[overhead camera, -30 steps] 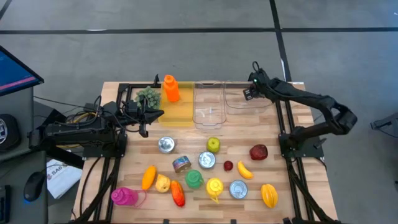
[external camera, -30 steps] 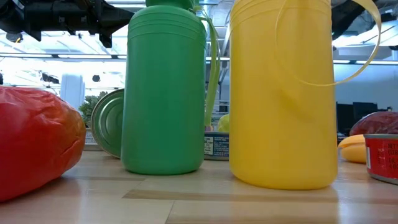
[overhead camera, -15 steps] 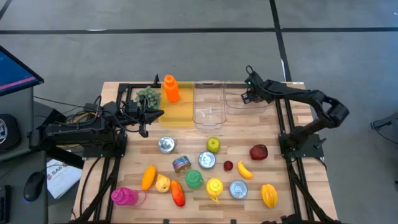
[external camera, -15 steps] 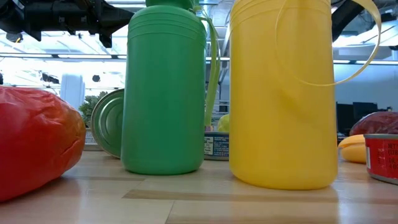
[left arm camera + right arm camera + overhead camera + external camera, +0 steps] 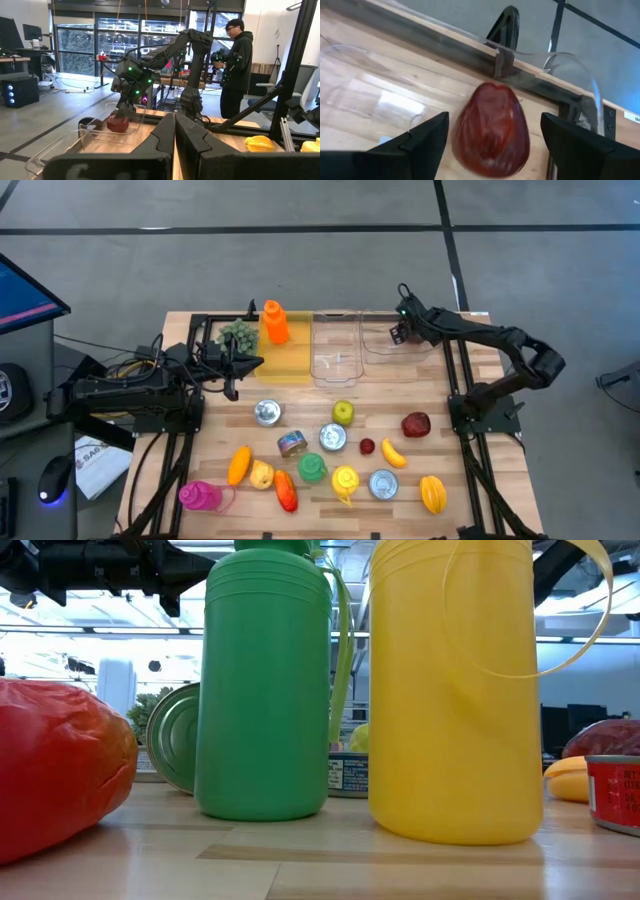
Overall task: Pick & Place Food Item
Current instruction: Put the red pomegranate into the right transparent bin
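A dark red fruit (image 5: 492,131) lies on the floor of the far right clear container (image 5: 420,348); the left wrist view shows the fruit (image 5: 118,123) there too. My right gripper (image 5: 495,120) is open above it, slanting down, one finger on either side with a small gap to each. In the high view the right gripper (image 5: 399,332) hides the fruit. My left gripper (image 5: 232,372) waits shut at the table's left, beside the yellow container (image 5: 285,360).
An orange bottle (image 5: 275,323) sits in the yellow container and green grapes (image 5: 238,332) sit by it, with a clear middle container (image 5: 335,352) beside it. Cans, fruit and bottles crowd the near half, among them another dark red fruit (image 5: 416,424). A person (image 5: 239,65) stands beyond the table.
My right arm has leaned a little lower and toward the table's left over the far right clear container.
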